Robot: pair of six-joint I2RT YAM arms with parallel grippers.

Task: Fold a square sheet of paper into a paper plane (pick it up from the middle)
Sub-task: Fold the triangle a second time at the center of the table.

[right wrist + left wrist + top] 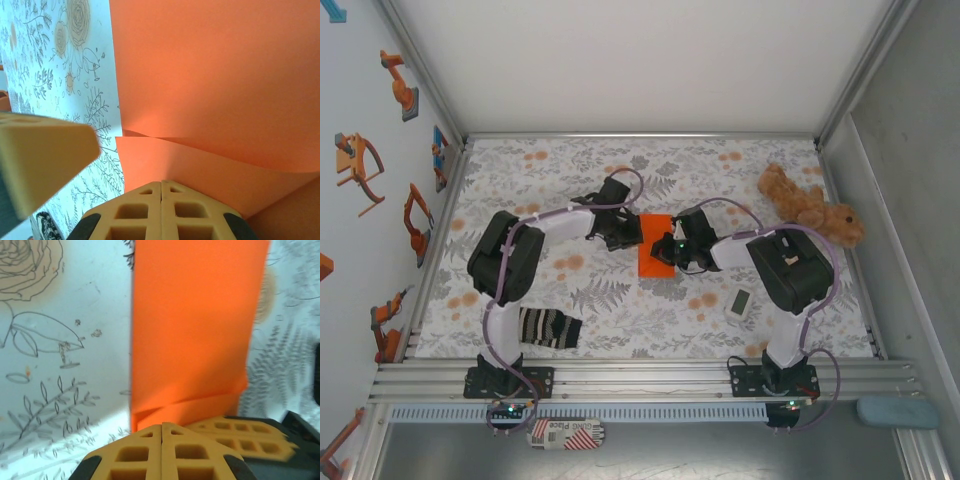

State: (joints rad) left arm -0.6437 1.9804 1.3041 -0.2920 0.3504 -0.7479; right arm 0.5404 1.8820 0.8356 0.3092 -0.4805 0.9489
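While the flower-printed table [620,170] spreads wide around both claws, the two arms bend inward over its middle and their tips nearly meet. The left gripper [626,233] is clenched: in the left wrist view its yellow fingers [145,452] press flat against each other with no gap. The right gripper [667,250] is clenched the same way, with its own pads [135,215] closed along a thin seam.

The square sheet of paper [651,262] lies between the two claws, bright orange. Its near edge comes right up to the left claw's tips [162,427], where a narrow flap is turned up. At the right claw's tips [161,184] a creased upper layer lies over a lower one. Whether either claw pinches the paper I cannot tell.

A brown plush toy [810,208] lies well beyond and to the right of the right claw. A striped sock [550,327] lies back of the left claw, near its arm's base. A small white device [740,302] sits behind the right claw, beside that arm.
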